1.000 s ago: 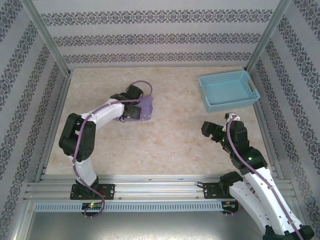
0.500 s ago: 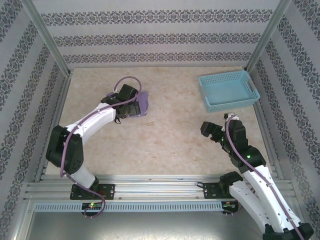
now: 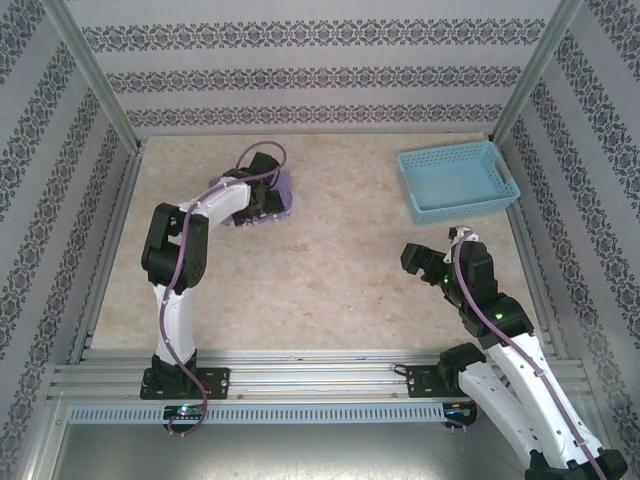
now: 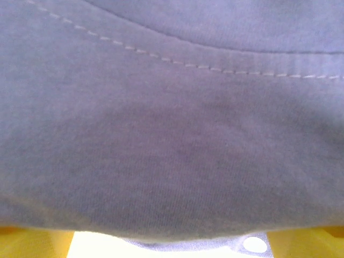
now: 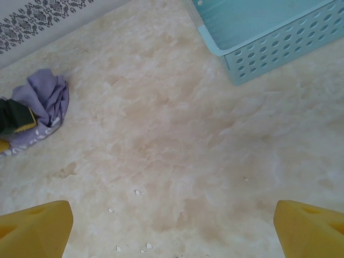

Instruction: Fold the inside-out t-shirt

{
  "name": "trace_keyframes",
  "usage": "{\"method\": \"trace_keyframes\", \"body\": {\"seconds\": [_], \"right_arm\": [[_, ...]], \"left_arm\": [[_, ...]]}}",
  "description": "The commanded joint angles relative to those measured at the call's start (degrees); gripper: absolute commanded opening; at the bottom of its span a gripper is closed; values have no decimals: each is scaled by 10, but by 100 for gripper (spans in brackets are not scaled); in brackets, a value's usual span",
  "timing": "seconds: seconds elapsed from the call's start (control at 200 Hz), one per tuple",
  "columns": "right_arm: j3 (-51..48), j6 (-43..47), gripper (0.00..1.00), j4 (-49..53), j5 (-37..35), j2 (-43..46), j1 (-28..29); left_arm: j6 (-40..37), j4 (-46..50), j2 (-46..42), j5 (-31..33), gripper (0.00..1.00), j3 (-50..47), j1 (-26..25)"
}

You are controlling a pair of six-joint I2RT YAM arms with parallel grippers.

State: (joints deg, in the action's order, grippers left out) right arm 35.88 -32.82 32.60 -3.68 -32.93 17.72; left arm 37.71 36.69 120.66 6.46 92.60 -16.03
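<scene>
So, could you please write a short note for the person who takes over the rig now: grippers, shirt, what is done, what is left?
Left gripper: open, pushed into the shirt, with cloth against its camera.
Right gripper: open, holding nothing, above bare table on the near side of the basket.
Shirt: a crumpled bundle on the far left part of the table, well apart from the basket.
Done: no fold visible.
Left: probably spread the shirt flat, then fold it.
</scene>
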Motion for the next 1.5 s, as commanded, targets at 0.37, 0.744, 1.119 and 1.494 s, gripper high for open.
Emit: {"method": "trace_keyframes", "body": {"seconds": [0.37, 0.744, 1.119, 1.494], "right_arm": [[-8, 24, 97, 43, -29, 16, -12], [-8, 6, 98, 52, -21, 4, -14], [8, 22, 98, 41, -66, -39, -13], [33, 110, 98, -4, -149, -95, -18]], "left_arm": [[-150, 137, 137, 49, 91, 233, 176], [-167, 148, 173, 61, 91, 306, 249], [-110, -8, -91, 10, 100, 23, 216], [-114, -276, -544, 139, 100, -448, 144]]}}
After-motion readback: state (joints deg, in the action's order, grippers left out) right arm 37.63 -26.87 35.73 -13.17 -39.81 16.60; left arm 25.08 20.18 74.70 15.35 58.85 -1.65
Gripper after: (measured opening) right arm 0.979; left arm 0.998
